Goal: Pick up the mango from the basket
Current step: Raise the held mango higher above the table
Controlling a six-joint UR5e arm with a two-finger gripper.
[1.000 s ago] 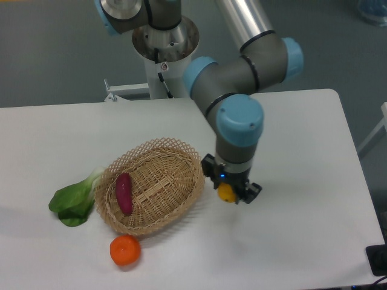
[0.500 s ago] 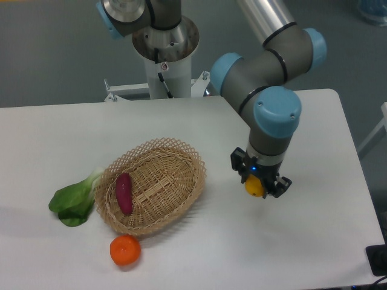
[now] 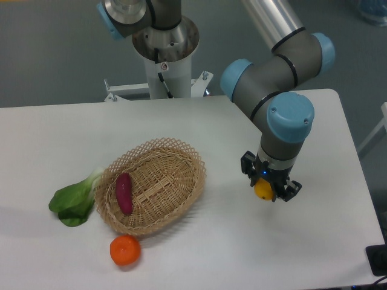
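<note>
The yellow-orange mango (image 3: 263, 190) hangs between the fingers of my gripper (image 3: 269, 191), which is shut on it. It is held over the white table, well to the right of the basket (image 3: 175, 151), an oval tan wicker one with a looped rim. The mango is only partly visible below the gripper body. Inside the basket lies a dark purple oblong vegetable (image 3: 124, 193).
A round orange fruit (image 3: 125, 250) sits on the table just in front of the basket. A green leafy vegetable (image 3: 74, 202) lies against the basket's left side. The table's right edge (image 3: 357, 175) is close to the arm.
My gripper has carried the mango from beside the basket's right rim further right across the table. Nothing else has moved.
</note>
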